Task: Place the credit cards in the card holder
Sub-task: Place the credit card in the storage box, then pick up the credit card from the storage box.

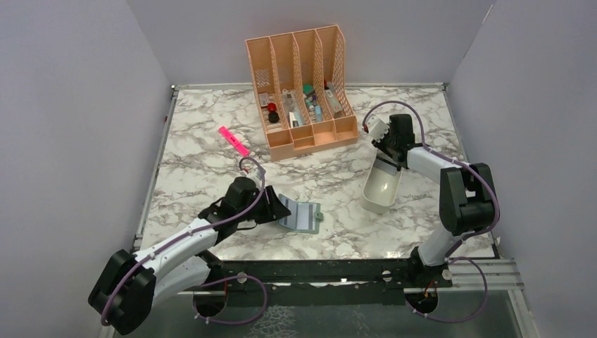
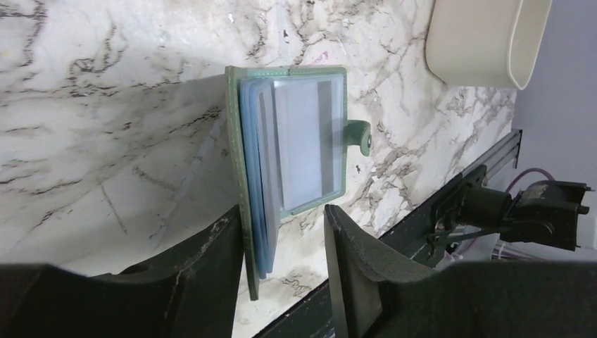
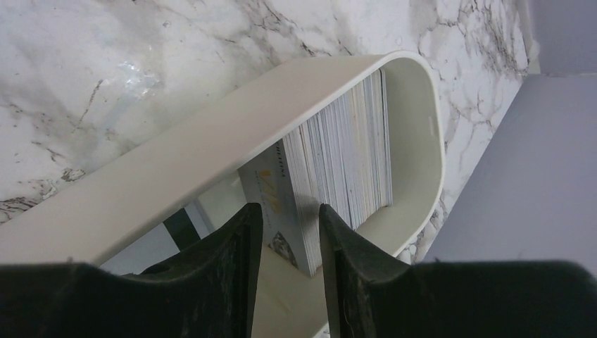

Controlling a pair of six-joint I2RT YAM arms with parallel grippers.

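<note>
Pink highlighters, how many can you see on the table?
1. The pink highlighter lies on the marble table, left of the peach organizer and apart from it. Others could be hidden inside the organizer's slots.

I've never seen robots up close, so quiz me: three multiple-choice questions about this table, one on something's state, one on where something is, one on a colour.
1. How is the card holder? A snapped shut; B lying open; C standing on end.
2. Where are the cards? A inside the card holder; B in a drawer; C upright in the white tray.
3. What colour is the highlighter pen? A pink; B blue; C green.

Answers:
1. B: its clear pockets face up and the snap tab hangs loose.
2. C: the right wrist view shows them packed on edge in the tray.
3. A: it is bright pink against the marble.
</note>
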